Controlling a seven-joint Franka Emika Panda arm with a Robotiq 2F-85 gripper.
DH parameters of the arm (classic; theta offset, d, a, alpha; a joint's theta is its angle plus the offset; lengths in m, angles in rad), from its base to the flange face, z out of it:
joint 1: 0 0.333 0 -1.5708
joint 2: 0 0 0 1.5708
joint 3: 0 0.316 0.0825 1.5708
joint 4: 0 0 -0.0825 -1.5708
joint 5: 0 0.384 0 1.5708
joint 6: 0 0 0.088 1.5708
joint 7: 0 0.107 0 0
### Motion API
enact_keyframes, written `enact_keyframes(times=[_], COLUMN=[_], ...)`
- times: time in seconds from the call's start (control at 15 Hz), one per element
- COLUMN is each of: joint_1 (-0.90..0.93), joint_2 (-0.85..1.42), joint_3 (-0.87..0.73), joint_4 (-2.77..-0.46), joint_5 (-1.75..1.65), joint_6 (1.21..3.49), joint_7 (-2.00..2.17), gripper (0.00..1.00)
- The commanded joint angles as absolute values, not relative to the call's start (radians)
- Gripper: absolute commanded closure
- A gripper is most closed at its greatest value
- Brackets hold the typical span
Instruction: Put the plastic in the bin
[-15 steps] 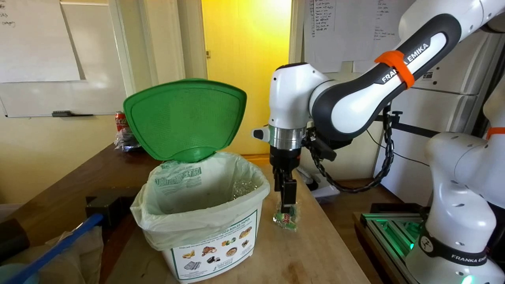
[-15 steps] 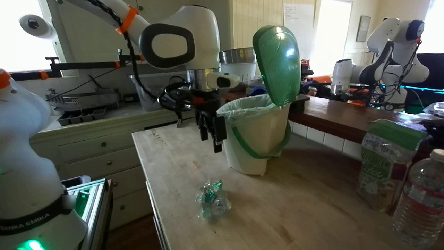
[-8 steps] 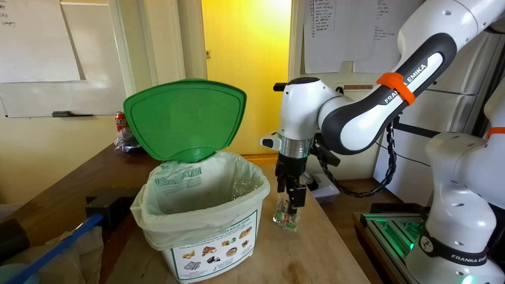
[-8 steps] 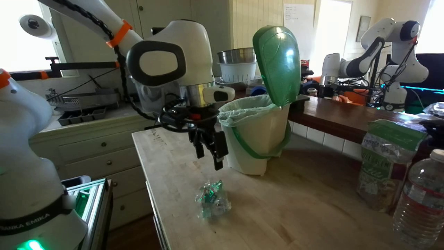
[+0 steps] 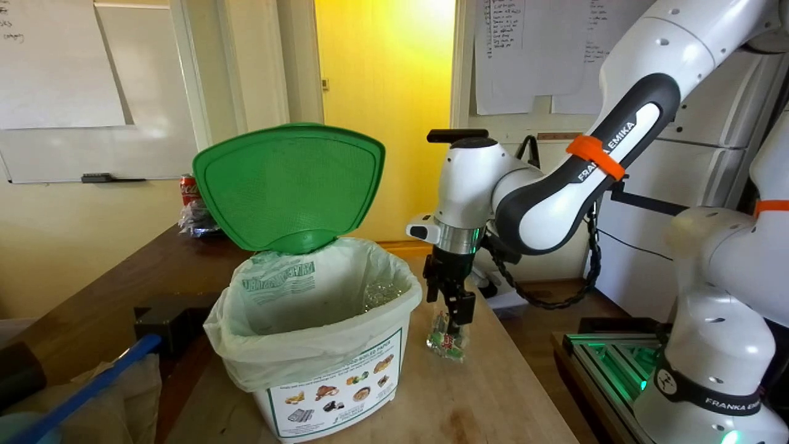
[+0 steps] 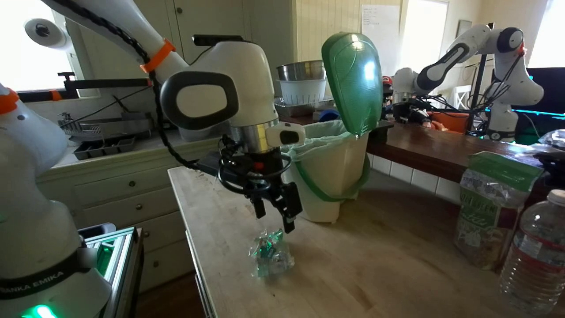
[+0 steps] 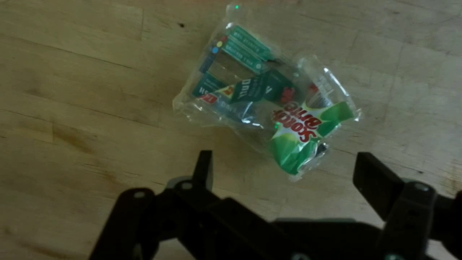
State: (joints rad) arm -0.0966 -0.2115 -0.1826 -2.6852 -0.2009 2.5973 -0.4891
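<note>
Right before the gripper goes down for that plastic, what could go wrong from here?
In the wrist view, most of the plastic shows beyond the open gripper, so coming straight down might pinch only an end.

The plastic looks thin and crumpled on the table, so it could slip from a shallow grip.

The liner is folded over the rim of the bin; a low pass with the plastic might snag it.
</note>
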Motion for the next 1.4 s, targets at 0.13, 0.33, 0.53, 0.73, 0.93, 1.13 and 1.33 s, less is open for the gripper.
enact_keyframes(times=[0.13,0.33,0.53,0.73,0.93,1.13,1.33], joint_1=[-0.122,-0.132,-0.13,-0.117,-0.109,-0.111,-0.12], joint_2=[-0.109,-0.08,-0.071,-0.092,-0.132,-0.177,-0.222], joint_3=[-0.184,-0.18,-0.179,-0.176,-0.167,-0.152,-0.136], joint_4=[-2.66,-2.647,-2.64,-2.634,-2.634,-2.632,-2.628], joint_5=[-0.259,-0.292,-0.279,-0.212,-0.154,-0.153,-0.193], joint_6=[2.624,2.607,2.614,2.595,2.559,2.492,2.442], joint_7=[-0.504,-0.494,-0.505,-0.526,-0.498,-0.44,-0.361], gripper=[0.25,0.42,0.65,0.89,1.0,1.0,1.0])
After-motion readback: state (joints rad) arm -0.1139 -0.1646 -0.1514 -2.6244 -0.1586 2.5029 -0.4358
